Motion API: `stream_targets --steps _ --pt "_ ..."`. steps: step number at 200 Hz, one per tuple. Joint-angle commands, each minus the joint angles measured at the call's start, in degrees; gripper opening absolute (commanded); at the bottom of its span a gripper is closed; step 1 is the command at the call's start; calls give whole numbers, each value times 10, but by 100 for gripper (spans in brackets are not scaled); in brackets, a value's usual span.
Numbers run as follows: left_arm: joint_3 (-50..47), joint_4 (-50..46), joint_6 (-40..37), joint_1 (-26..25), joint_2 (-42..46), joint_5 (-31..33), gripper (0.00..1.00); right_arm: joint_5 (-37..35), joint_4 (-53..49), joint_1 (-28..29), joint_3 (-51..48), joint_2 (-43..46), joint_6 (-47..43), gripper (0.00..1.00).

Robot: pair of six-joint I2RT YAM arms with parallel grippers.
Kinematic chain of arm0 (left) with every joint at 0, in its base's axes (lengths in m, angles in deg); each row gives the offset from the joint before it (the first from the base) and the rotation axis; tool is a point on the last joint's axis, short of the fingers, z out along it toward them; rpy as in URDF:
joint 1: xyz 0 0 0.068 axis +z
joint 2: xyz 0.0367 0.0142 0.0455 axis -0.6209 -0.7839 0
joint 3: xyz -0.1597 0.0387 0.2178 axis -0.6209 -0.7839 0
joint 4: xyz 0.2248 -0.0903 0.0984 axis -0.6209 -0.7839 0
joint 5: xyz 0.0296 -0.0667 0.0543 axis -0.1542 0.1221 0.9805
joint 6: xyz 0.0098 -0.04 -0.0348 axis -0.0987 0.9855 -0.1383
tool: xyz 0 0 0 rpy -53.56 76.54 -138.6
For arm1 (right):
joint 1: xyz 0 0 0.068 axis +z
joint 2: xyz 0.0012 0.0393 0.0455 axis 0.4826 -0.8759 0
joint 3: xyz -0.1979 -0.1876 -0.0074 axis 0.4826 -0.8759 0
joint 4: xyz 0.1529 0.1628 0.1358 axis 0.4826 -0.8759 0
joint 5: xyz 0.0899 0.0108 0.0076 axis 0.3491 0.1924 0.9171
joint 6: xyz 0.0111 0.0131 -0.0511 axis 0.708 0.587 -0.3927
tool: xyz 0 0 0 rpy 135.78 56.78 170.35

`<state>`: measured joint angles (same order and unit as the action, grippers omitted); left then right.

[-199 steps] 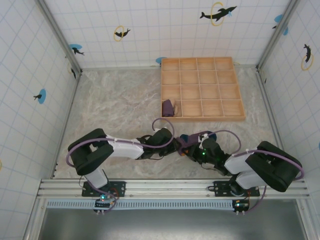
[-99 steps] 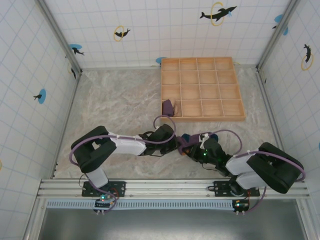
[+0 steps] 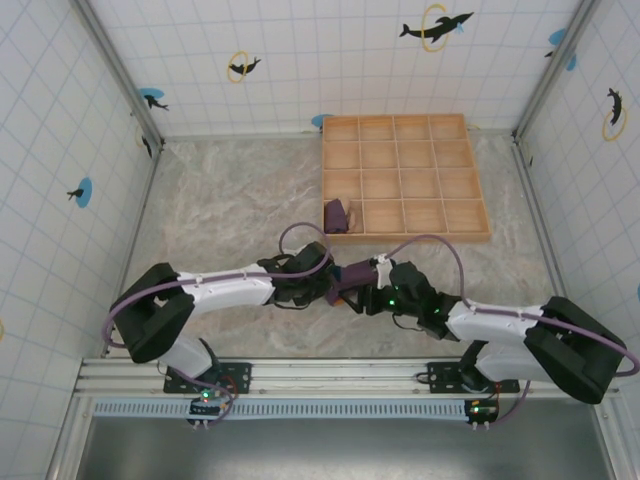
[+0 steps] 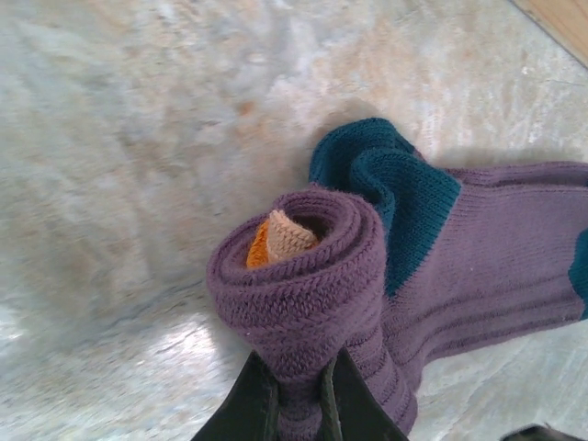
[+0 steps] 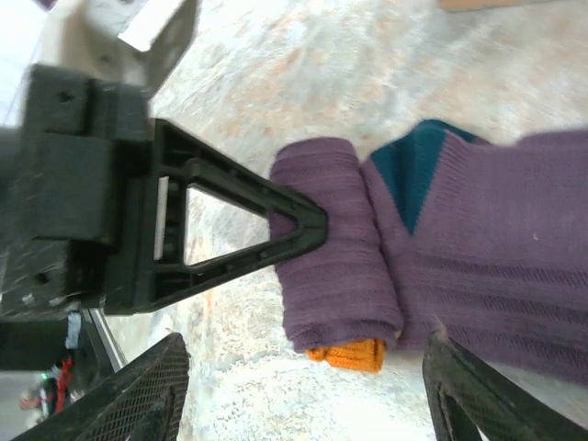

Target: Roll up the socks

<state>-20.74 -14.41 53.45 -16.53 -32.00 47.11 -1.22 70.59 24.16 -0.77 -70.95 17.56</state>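
Sock roll (image 4: 303, 276), purple with orange core, lies on the tabletop (image 4: 110, 138) pinched in the left pincer (image 4: 296, 360); right pincer (image 5: 303, 349) gapes wide nearby.

A lab cell: tiled walls (image 3: 300, 60), aluminium rail (image 3: 340, 374).

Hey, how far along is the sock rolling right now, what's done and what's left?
Done: one purple bundle already sits in the wooden tray's near-left compartment. In hand: the purple sock on the table is rolled partway, with the left jaws shut on the roll and the right jaws open near it. Left: roll the flat stretch past the teal patch, then probably tray it.
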Motion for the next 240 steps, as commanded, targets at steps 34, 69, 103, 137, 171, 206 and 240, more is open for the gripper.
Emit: stream_targets --steps 34,69,103,137,171,206,240 --pt "9 -64 11 2 1 -13 0 -220 31 120 -6 -2 -277 70" --pt "18 -60 16 2 -12 -38 0 -274 62 173 12 -62 -373 69" --pt "24 -51 27 7 -20 -61 0 -292 69 199 44 -127 -411 66" --pt "26 -52 28 10 -22 -70 0 -305 92 209 61 -170 -433 63" --pt "25 -53 28 14 -24 -77 0 -323 94 211 80 -206 -448 59" --pt "21 -52 28 16 -20 -77 0 -307 100 208 76 -231 -440 54" --pt "17 -52 27 18 -14 -79 0 -317 89 207 73 -247 -416 48"
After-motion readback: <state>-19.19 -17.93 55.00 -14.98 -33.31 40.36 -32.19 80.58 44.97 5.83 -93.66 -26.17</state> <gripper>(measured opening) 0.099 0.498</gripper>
